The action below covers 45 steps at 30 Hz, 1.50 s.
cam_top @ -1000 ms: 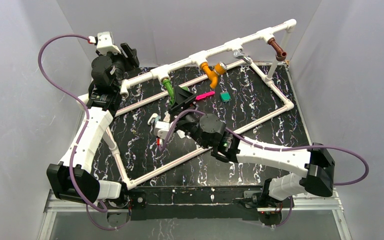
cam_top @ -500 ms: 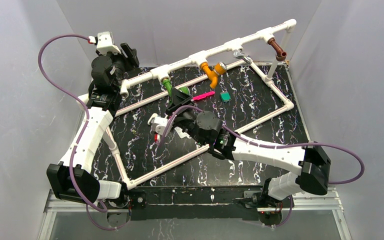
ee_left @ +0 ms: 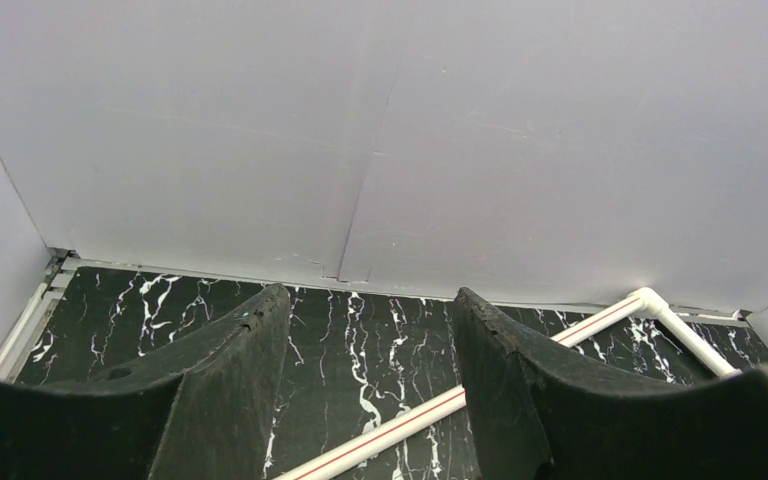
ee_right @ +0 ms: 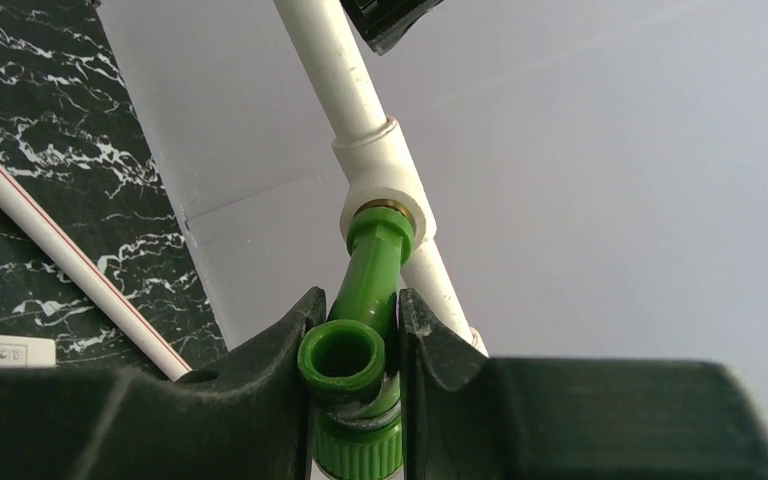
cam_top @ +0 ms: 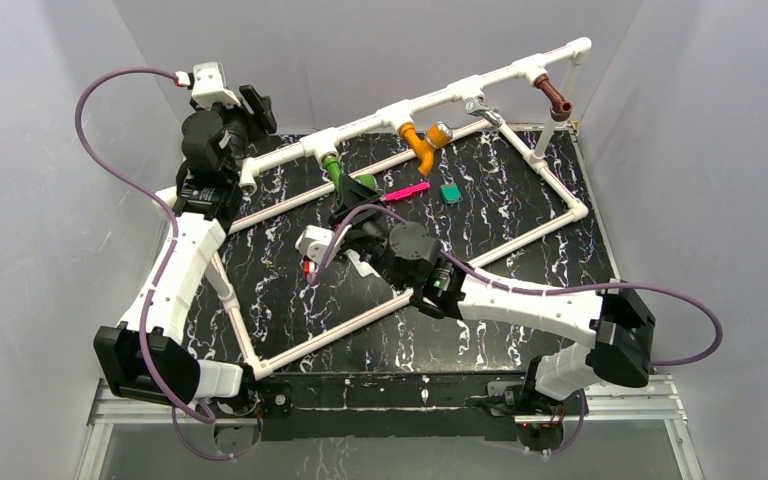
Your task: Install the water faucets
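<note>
A green water faucet (cam_top: 333, 166) hangs from a tee (ee_right: 385, 180) on the raised white pipe (cam_top: 430, 98). My right gripper (cam_top: 352, 190) is shut on it. In the right wrist view the two black fingers press both sides of the green faucet (ee_right: 362, 330), its round mouth facing the camera. Further right on the same pipe sit an orange faucet (cam_top: 419, 145) and a brown faucet (cam_top: 557, 100). My left gripper (cam_top: 263, 108) stands open at the back left, above the pipe's end, holding nothing. In its own view, the left gripper (ee_left: 370, 300) has the black mat and a red-striped pipe beyond the gap between its fingers.
A white pipe frame (cam_top: 560, 215) lies on the black marbled mat. A pink strip (cam_top: 410, 190) and a small green block (cam_top: 450, 192) lie behind my right gripper. A silver fitting (cam_top: 478, 107) hangs on the raised pipe. A red-striped pipe (ee_left: 410, 425) crosses below my left fingers.
My right gripper has moved only slightly at the green faucet, and its jaws have shut on it. The left arm has not moved.
</note>
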Each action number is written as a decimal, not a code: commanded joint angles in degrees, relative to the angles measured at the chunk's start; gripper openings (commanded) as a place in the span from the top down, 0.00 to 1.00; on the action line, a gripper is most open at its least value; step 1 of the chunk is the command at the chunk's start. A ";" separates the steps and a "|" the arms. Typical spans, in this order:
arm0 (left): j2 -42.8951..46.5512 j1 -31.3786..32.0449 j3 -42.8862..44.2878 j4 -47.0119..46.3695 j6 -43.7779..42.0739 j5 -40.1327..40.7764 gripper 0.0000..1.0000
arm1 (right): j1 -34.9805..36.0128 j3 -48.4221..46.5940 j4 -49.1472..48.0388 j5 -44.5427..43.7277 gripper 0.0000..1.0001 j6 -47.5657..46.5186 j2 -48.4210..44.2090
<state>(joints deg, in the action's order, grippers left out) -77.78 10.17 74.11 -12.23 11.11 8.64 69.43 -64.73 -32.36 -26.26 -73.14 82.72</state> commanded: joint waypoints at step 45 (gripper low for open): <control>-8.49 -0.08 -8.54 18.07 -0.17 0.33 0.42 | -0.35 -5.99 -8.09 -21.29 0.99 116.96 -1.57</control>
<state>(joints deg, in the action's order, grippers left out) -77.95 9.87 74.26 -12.25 10.94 8.95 69.63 -68.77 -33.95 -46.65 23.38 83.72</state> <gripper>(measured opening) 0.582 0.359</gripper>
